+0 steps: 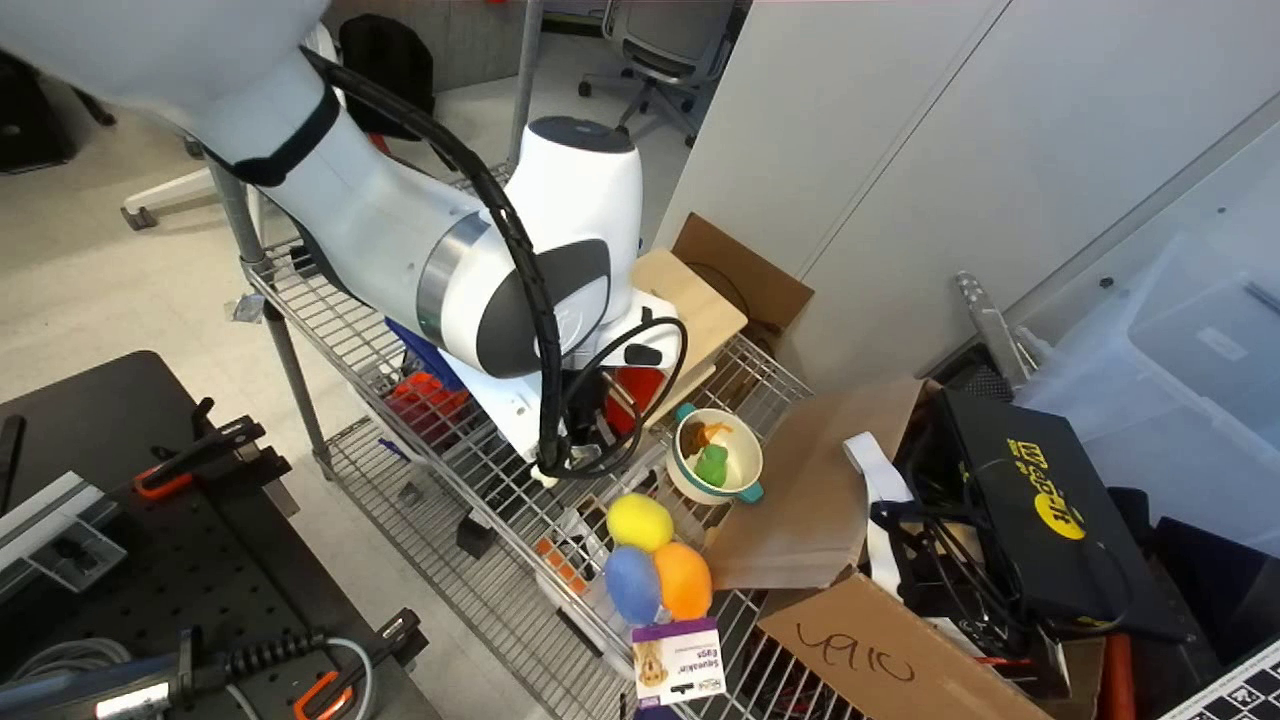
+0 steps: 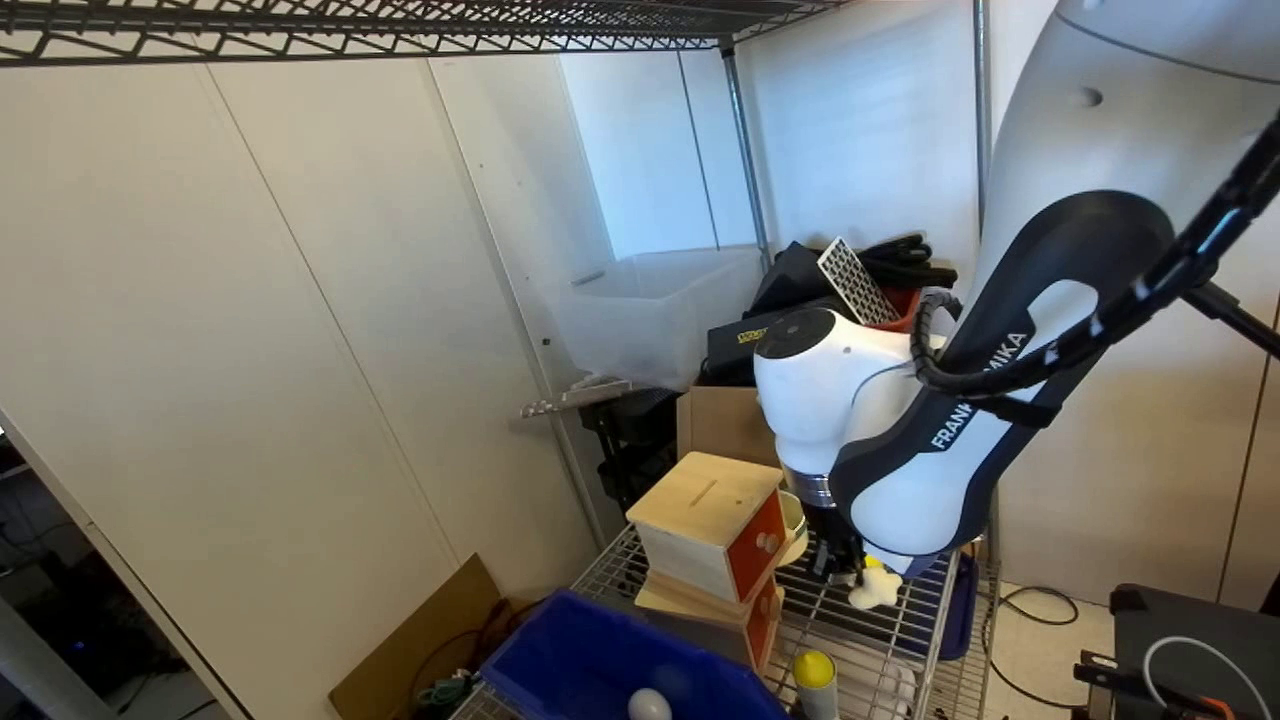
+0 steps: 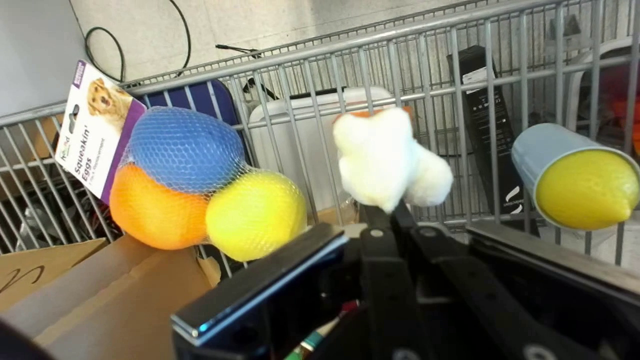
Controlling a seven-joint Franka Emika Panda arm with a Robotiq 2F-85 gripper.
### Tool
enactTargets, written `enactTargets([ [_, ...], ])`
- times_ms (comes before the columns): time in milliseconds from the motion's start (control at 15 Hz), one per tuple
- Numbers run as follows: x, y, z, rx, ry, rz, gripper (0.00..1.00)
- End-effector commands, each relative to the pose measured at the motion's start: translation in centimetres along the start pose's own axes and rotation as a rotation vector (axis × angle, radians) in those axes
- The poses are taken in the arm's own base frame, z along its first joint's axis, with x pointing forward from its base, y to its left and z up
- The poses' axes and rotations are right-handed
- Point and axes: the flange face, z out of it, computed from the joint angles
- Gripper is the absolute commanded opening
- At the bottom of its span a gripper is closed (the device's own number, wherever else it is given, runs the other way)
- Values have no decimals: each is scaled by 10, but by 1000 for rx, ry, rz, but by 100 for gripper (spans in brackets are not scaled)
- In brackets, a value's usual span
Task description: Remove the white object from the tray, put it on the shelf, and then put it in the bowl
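White object (image 3: pixel 375 155) clamped in hand (image 3: pixel 389 214); ball (image 2: pixel 650 706) in tray (image 2: pixel 575 645): exterior view only.

Arm (image 1: pixel 385 240): white, smooth, rounded. Dark panel (image 2: pixel 1090 235) with white capitals, "FRANK" and "MIKA" readable either side of a thick black cable (image 2: pixel 1187 257) that crosses them. Dark oval cap (image 1: pixel 582 134) in both exterior views. Silver band (image 1: pixel 447 272) and black strap (image 1: pixel 272 168) ring the arm. Small round recess (image 2: pixel 1090 97) higher up. Thinner black cord (image 1: pixel 685 350), looped. On the end effector (image 3: pixel 389 215): slim black links, pale round screw heads (image 3: pixel 378 233), grey-topped outer bars (image 3: pixel 285 265).
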Motion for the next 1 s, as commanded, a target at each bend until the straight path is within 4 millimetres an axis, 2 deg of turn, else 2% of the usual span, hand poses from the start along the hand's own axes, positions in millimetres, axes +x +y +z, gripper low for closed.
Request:
enactTargets([
  [0,15,6,12,22,9,16,1],
  [667,37,11,34,37,-4,5,1],
  [733,38,10,35,35,-4,1,30],
  [800,39,10,35,36,-3,-4,32],
  [933,40,10,36,39,-2,-10,46],
])
